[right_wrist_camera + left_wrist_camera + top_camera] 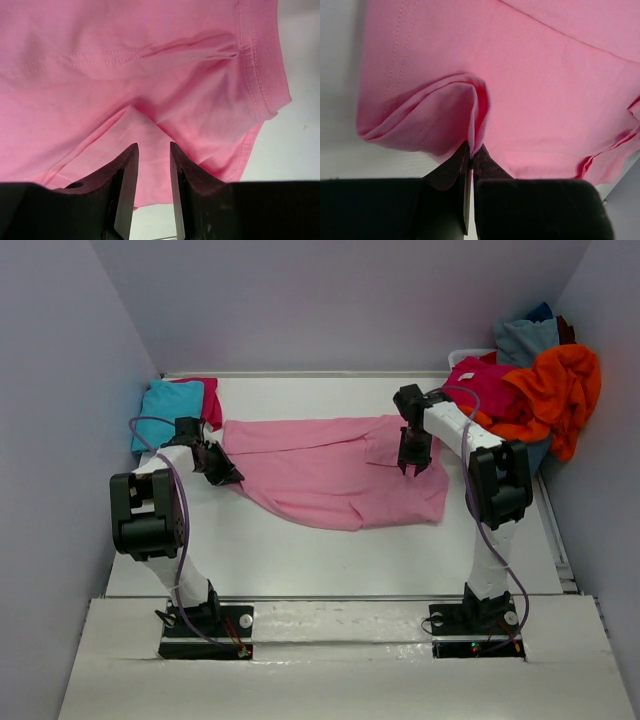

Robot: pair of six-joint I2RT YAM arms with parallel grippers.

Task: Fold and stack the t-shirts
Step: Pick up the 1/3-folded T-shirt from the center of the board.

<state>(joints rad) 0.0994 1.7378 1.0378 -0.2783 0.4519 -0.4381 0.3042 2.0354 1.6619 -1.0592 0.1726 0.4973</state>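
From above and behind the arms, the light pink t-shirt (330, 475) lies spread across the middle of the white table (300, 550), rumpled and partly doubled over; the left gripper (222, 472) sits at its left edge, low on the cloth, and the right gripper (413, 465) points down onto its upper right part; from this height neither gap between the fingers can be judged; a turquoise t-shirt (165, 410) lies folded at the far left corner; a heap with an orange t-shirt (555, 390), a magenta t-shirt (485, 385) and a grey-blue t-shirt (525, 340) stands at the far right corner.

At the left wrist, the left gripper (471, 150) is pinched tight on a raised fold of the light pink t-shirt (545, 90), the two fingertips meeting with only cloth between them; the rest of the shirt spreads away ahead of the tips, with bare table (335, 100) to the left.

At the right wrist, the right gripper (153, 146) has its fingers parted, a clear gap between them; pink cloth shows in that gap, yet nothing is clamped; the light pink t-shirt (100, 65) lies under and ahead of the tips, a small peak of cloth just beyond them, its ribbed band (265, 65) to the right beside the table (295, 145).
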